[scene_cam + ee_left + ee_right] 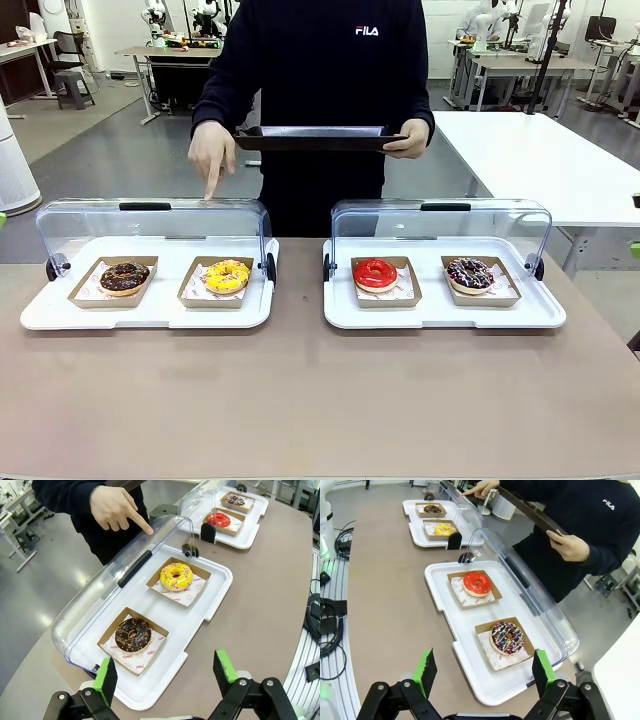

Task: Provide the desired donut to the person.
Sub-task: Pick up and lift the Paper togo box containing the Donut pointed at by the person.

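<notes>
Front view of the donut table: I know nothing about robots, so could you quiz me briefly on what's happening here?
1. True or false: the person's pointing hand points at the red donut.
2. How many donuts sit in the white trays? A two, B four, C six.
3. Fill in: the person's other hand holds a dark ___.
Key: 1 false, it points at the yellow donut; 2 B; 3 tray.

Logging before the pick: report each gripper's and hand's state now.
Left gripper: open, empty.
Right gripper: open, empty.
Person's pointing hand: index finger out, at the cover over the yellow donut.
Person's other hand: holding the black tray.
</notes>
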Controlling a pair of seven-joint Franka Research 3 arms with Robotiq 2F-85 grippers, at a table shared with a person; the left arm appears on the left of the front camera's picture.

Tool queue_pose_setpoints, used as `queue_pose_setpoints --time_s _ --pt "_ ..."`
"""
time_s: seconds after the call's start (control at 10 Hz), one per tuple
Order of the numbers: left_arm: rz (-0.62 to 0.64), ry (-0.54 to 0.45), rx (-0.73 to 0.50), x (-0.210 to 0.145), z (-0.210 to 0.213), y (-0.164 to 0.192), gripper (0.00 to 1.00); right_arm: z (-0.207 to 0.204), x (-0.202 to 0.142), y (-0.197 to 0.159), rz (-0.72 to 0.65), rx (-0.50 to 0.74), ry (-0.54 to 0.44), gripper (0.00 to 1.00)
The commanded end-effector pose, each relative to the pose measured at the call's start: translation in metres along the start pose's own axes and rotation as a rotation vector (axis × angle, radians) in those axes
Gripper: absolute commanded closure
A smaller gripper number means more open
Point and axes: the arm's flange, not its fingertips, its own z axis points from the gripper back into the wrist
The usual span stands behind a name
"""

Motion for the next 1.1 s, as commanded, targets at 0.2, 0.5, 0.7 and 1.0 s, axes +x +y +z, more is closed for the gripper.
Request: queue_pose_setpoints --time_s 0.2,0.5,0.7,1.0 --pt "0.011 -0.007 0.0 0.0012 0.0001 0.0003 0.0 -0.001 -0.0004 -0.0028 0.013 -0.003 -0.022 0.0" --pt "0.011 -0.007 0.0 0.0012 0.0001 0.0003 0.0 -0.001 -0.0004 -0.0028 0.013 -0.003 -0.022 0.0" --pt "0.011 -0.007 0.0 0.0012 0.0001 0.0003 0.0 -0.001 -0.0004 -0.0028 0.013 -0.003 -0.022 0.0" --pt "0.0 0.0 0.0 0.0 -0.0001 0.0 0.0 -0.001 -0.0004 -0.0028 0.013 -0.003 -0.022 0.0"
